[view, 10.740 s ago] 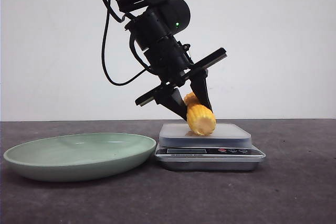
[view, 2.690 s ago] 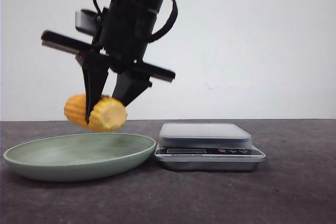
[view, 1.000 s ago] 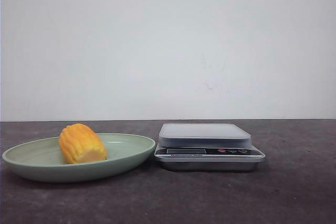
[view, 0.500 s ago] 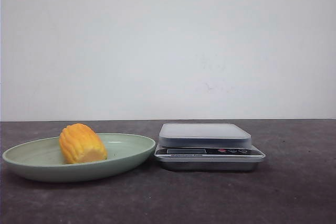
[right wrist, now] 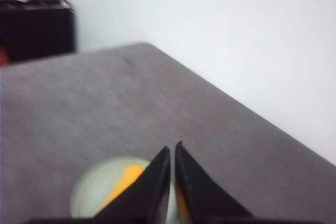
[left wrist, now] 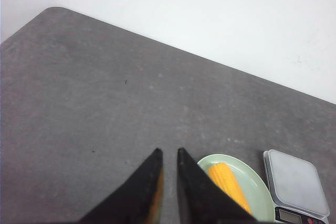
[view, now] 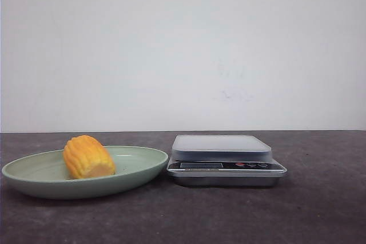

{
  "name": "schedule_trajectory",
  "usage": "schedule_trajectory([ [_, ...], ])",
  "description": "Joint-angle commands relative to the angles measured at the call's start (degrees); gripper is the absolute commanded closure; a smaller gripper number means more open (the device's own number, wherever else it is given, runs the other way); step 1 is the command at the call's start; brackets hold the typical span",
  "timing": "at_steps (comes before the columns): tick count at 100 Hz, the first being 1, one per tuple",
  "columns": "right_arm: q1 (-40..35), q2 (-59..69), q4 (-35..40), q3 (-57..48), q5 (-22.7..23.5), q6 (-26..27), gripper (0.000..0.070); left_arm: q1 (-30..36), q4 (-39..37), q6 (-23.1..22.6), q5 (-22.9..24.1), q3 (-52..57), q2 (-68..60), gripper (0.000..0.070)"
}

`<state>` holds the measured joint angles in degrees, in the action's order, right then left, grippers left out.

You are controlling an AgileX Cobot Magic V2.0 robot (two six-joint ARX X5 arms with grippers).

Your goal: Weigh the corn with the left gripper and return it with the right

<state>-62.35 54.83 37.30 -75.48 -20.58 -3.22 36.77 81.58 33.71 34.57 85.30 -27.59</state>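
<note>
Corn (view: 88, 156) lying on its side in the pale green plate (view: 34, 178), toward the plate's left half, ribbed kernel rows running lengthwise and the paler cut end turned toward the camera and slightly toward the scale. Plate resting on the dark grey table (view: 320, 210), its right rim just beside the digital kitchen scale (view: 227, 159), touching or nearly so. Scale with a pale, bare weighing platform above a steel base; dark front strip carrying a display window and small round buttons, one of them red; lettering there too small to read, no brand legible. Neither arm visible in the front view. In the left wrist view, left gripper (left wrist: 169, 157) raised high over the table, well apart from plate (left wrist: 260, 192) and corn (left wrist: 227, 182), black fingers nearly together with a narrow gap and nothing between them; scale (left wrist: 294, 179) just beside the plate. In the right wrist view, blurred, right gripper (right wrist: 172, 149) likewise high above the plate (right wrist: 92, 190), fingers almost meeting, holding nothing; corn (right wrist: 126, 179) showing as a yellow-orange smear in the plate.
</note>
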Motion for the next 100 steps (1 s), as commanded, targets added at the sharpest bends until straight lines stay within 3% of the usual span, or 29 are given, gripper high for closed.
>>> schedule_trajectory([
  [1,1.53,-1.66,2.51,0.37,1.84,-0.76,0.0693,0.37,2.71,0.11,0.15,0.85,-0.33,0.07],
  [12,6.54,-6.32,0.04,6.84,3.04,-1.33,0.0693,0.37,2.71,0.11,0.15,0.9,-0.33,0.07],
  [28,15.74,-17.35,-17.33,25.42,5.01,-2.82,0.0693,0.37,2.71,0.09,0.15,0.92,-0.33,0.07],
  [47,31.54,-32.26,-33.42,46.86,11.34,-5.01,0.0693,0.37,2.71,0.09,0.15,0.92,-0.33,0.07],
  [74,52.19,-45.57,-36.41,62.55,11.82,-4.31,0.0693,0.37,2.71,0.09,0.15,0.92,-0.33,0.07],
  [100,58.51,-50.23,-40.52,71.36,14.43,-2.69,0.0693,0.37,2.71,0.09,0.15,0.92,-0.33,0.07],
])
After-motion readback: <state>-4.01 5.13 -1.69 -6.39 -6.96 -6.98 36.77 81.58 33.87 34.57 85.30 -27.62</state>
